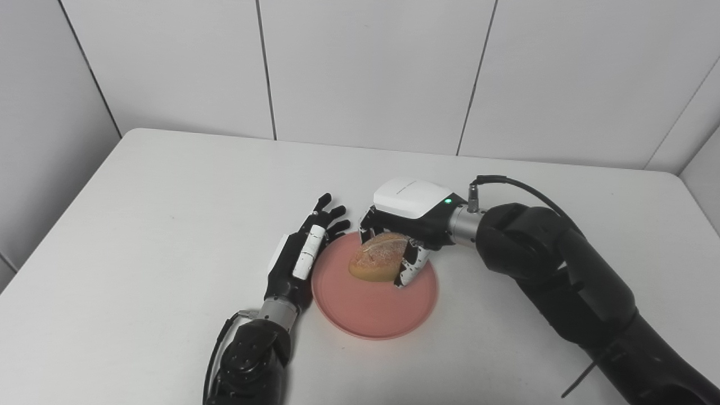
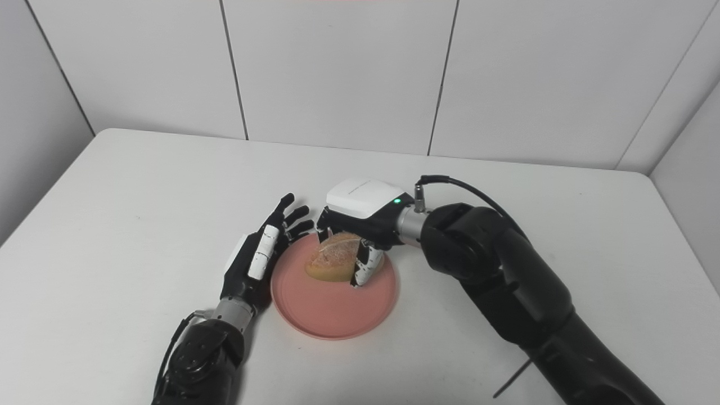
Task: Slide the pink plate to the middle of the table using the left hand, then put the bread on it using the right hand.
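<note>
One loaf of bread (image 1: pixel 378 257) sits low over the far half of the pink plate (image 1: pixel 374 315), wrapped in the right hand (image 1: pixel 400 236) whose fingers curl round it, and whether it touches the plate yet I can't tell. Beside the plate's left rim the left hand (image 1: pixel 301 253) lies flat, fingers spread, holding nothing, on the white table (image 1: pixel 169 225). Danger now, I'd say: let go early or unevenly and that rounded loaf could roll toward the rim, or a withdrawing finger could snag it and nudge the plate
</note>
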`<control>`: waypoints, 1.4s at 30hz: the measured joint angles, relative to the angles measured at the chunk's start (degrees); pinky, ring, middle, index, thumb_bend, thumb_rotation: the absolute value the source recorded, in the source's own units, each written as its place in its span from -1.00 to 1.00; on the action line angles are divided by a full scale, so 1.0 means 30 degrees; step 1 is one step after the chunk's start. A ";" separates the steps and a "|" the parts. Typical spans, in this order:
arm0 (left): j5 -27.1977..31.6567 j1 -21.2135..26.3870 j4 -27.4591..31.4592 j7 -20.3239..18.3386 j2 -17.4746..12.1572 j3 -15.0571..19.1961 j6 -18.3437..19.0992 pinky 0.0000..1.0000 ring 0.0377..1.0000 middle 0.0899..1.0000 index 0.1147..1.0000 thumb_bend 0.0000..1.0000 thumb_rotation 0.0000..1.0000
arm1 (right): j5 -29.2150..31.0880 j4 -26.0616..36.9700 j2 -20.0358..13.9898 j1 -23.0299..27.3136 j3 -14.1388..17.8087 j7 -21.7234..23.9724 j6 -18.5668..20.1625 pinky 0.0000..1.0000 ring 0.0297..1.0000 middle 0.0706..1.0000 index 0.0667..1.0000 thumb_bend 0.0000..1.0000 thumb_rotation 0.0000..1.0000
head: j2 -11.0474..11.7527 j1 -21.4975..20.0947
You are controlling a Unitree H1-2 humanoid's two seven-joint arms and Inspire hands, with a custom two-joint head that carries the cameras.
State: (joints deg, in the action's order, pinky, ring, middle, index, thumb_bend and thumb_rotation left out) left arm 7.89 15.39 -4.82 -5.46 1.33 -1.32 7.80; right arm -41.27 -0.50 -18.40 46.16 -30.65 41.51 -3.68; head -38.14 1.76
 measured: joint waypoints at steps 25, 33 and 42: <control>0.0027 0.0000 0.0000 -0.0039 0.0193 -0.0015 0.0015 0.71 0.71 0.76 0.85 0.77 0.80 | 0.0222 -0.1643 0.0387 -0.0436 -0.0308 -0.1512 -0.1380 -0.35 -0.24 -0.17 -0.05 0.06 -0.99 | -0.0088 0.0000; 0.0009 0.0000 0.0018 -0.0039 0.0188 -0.0034 0.0096 0.64 0.72 0.76 0.85 0.77 0.80 | -0.0096 -0.1680 0.0364 -0.0634 -0.0666 -0.1191 -0.1377 -0.24 -0.12 -0.12 -0.08 0.06 -0.98 | -0.0117 -0.0058; 0.0013 0.0000 0.0055 -0.0042 0.0182 -0.0042 0.0241 0.67 0.73 0.74 0.84 0.78 0.79 | -0.0632 -0.1516 0.0362 -0.0779 -0.0659 -0.0840 -0.1374 0.05 0.17 0.22 0.19 0.99 -0.42 | -0.0059 -0.0088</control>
State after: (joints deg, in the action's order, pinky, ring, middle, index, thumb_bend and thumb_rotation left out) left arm 7.93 15.39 -4.66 -5.59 1.87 -1.44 8.53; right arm -43.17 -5.05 -17.32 43.83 -32.63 38.99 -7.80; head -38.32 1.49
